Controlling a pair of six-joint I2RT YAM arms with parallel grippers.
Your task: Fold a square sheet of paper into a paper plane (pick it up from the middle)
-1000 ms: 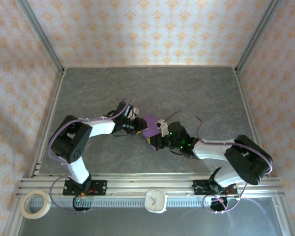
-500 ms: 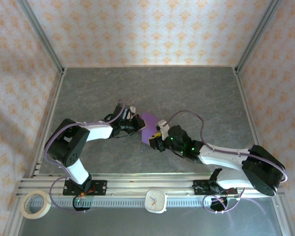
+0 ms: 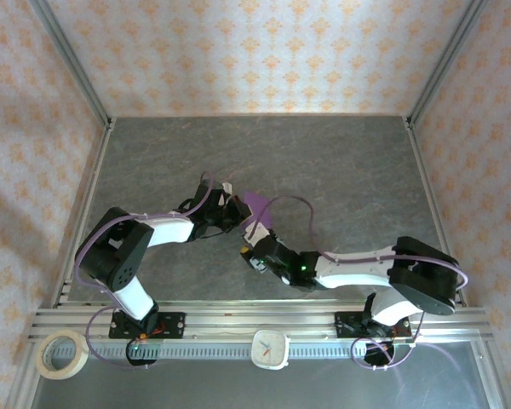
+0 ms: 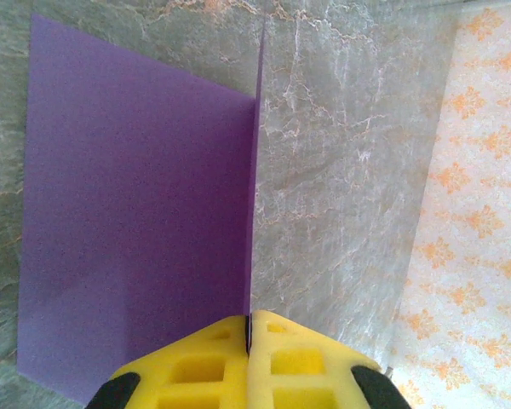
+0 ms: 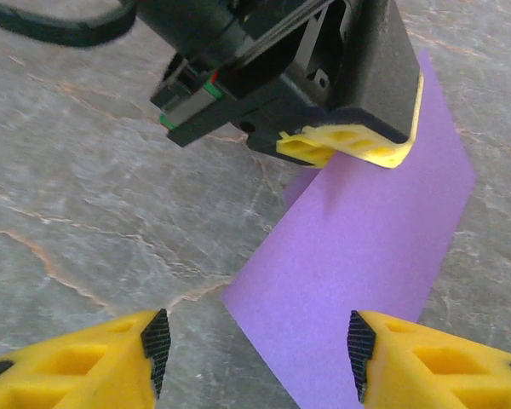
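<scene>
Purple paper [image 4: 136, 221], crease straight out fr. L hand [image 4: 248, 334]

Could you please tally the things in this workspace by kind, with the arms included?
Robot arms: 2 (left arm, right arm)
Purple paper sheet: 1
Tape roll: 1
Clock: 1
Total: 5
</scene>
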